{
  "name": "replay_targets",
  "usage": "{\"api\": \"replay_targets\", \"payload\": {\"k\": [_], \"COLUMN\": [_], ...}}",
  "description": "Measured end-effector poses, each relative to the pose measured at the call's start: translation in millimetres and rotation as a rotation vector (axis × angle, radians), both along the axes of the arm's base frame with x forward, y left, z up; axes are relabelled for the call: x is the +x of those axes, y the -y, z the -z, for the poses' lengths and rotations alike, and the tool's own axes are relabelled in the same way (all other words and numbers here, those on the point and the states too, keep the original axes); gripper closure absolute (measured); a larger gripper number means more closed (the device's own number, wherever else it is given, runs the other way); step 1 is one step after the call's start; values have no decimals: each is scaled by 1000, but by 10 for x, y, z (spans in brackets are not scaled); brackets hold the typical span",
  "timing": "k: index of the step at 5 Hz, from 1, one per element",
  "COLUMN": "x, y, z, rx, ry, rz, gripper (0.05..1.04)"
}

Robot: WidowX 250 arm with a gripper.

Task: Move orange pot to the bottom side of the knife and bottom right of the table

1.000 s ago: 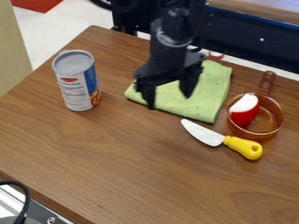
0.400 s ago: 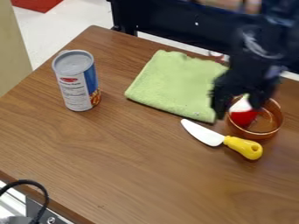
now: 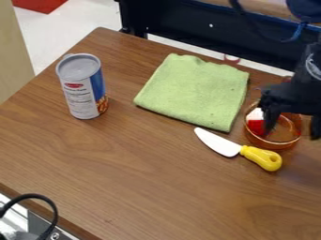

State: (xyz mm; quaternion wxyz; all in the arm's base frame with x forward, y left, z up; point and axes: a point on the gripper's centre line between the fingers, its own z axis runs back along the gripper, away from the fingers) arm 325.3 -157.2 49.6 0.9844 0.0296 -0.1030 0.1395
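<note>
Gripper has swung from the towel to the orange pot, fingers spread! Knife just beside it, can well apart.

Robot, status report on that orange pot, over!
End effector open over pot. Pot upright, red-and-white piece inside. Knife on its near side, possibly in the way.
</note>
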Motion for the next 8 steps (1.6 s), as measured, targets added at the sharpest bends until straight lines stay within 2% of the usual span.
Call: {"api": "replay_targets", "payload": {"k": [2,3,4,6,7,8], "x": [-15,21,28,109,112,109], "y": [56,67,81,144,164,149], "z": [141,250,262,295,311,496], "rx": [10,75,98,77,41,45], "ry": [-130,-183,-179,-106,-107,-132], "rz": [475,587,619,648,670,648], "gripper": [83,83,83,83,83,83]}}
